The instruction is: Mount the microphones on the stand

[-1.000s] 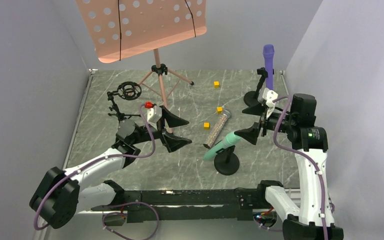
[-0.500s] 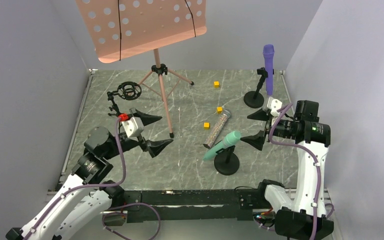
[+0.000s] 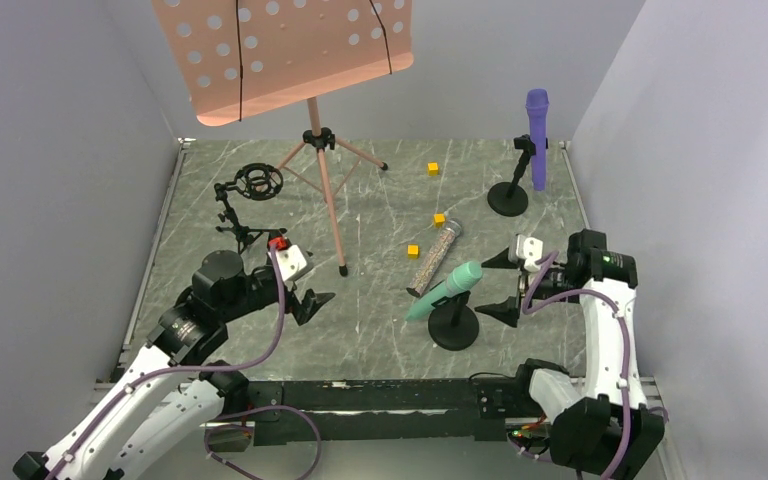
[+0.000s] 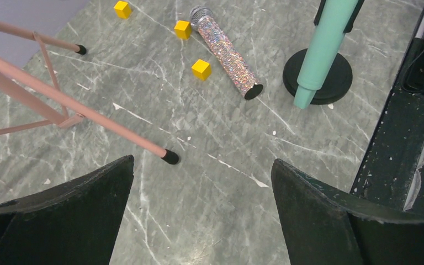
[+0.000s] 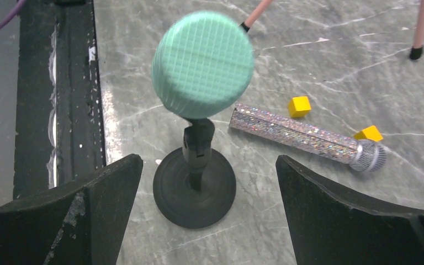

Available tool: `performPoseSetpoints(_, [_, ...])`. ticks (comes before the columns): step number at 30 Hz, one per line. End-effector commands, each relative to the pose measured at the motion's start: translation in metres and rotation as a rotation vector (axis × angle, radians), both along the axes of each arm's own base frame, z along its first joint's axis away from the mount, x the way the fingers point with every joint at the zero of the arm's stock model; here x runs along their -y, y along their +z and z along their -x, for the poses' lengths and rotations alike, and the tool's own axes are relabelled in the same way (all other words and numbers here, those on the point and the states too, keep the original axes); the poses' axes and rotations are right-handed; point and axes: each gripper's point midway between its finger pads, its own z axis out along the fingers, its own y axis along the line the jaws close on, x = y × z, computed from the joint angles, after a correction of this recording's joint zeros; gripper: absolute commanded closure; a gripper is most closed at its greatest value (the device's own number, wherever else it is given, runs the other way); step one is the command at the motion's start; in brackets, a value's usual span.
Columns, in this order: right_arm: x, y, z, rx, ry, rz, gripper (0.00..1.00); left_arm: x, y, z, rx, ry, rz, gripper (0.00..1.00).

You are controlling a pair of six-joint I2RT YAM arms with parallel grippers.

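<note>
- Both arms have drawn back toward the near edge. The left gripper (image 3: 308, 284) has come away from the pole of the pink music stand (image 3: 325, 195), and the right gripper (image 3: 498, 286) has dropped from beside the purple microphone (image 3: 537, 125) to just right of the mint-teal microphone (image 3: 446, 289).
- The glittery microphone (image 3: 434, 257) lies flat on the marble table (image 3: 380, 345), on no stand, with its mesh head (image 4: 200, 12) toward the far side. The left wrist view shows its dark butt end.
- The mint-teal microphone sits slanted in the clip of a round-base stand (image 3: 454, 328). The right wrist view meets its gridded head end-on, which hides the body. The left wrist view shows only the tail, with the top cut off.
- The purple microphone stands upright, clipped to a second round-base stand (image 3: 507, 199) at the far right. Only the overhead view shows it.
- A black shock-mount stand (image 3: 257, 181) stands at the far left and is also seen only from above.
- The left gripper's fingers are spread wide above bare table and hold nothing. From above, its far finger is hard to make out beneath the wrist camera.
- The right gripper's fingers are likewise spread wide and hold nothing. In the wrist view they frame the teal microphone's stand without touching it.
- Three yellow cubes (image 3: 413, 250) are on the table, two beside the glittery microphone and one farther back.
- The music stand's perforated desk is cut off at the top edge.
</note>
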Motion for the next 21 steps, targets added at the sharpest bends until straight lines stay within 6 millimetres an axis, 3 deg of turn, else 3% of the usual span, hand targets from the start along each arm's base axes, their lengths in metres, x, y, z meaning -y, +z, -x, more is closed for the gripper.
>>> performPoseSetpoints(1, [-0.005, -0.017, -0.004, 0.094, 0.073, -0.026, 0.05, -0.009, 0.005, -0.005, 0.060, 0.038, -0.019, 0.01])
performPoseSetpoints(10, [-0.022, -0.028, -0.007, -0.054, 0.167, -0.124, 0.19, -0.009, 0.003, -0.005, 0.046, 0.043, -0.023, 0.01])
performPoseSetpoints(16, [-0.029, -0.033, 0.003, -0.078, 0.198, -0.128, 0.27, -0.007, 0.002, -0.005, 0.031, 0.031, -0.023, 0.01])
performPoseSetpoints(21, [-0.033, -0.039, -0.001, -0.089, 0.200, -0.107, 0.41, -0.008, 0.001, -0.006, 0.022, 0.036, -0.025, 0.01])
